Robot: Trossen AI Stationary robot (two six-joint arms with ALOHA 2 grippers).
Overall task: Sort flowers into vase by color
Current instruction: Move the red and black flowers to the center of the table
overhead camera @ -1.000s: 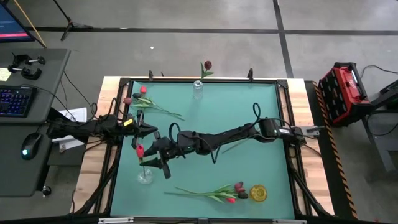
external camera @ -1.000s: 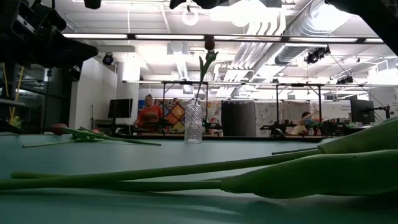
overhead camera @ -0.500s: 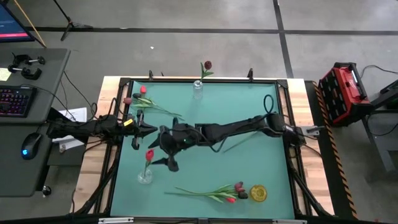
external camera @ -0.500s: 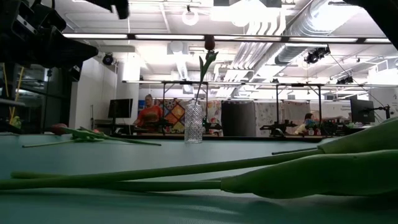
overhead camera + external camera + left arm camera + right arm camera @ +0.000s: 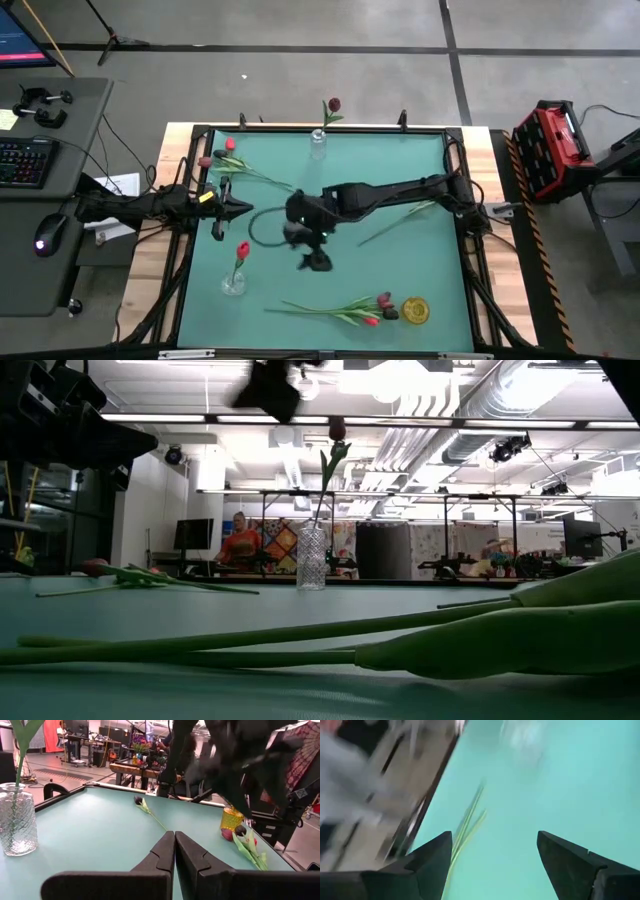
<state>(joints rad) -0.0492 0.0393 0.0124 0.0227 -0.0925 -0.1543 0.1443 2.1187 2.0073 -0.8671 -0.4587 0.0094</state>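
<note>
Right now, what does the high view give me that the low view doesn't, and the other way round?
Only the high view shows the near vase holding one red flower, the flowers lying by the yellow object, and the right gripper, open and empty over mid-table.

Only the low view shows the room behind the table, with a person there.

Both show the left gripper, the far vase holding one dark flower, and the flowers lying at the table's far left.

R arm stretched from 3 o'clock edge toward table centre, right gripper (image 5: 318,262) just past centre toward 6 o'clock, fingers (image 5: 427,862) wide apart, empty. L arm parked at 9 o'clock edge, left gripper (image 5: 241,208) fully closed.
</note>
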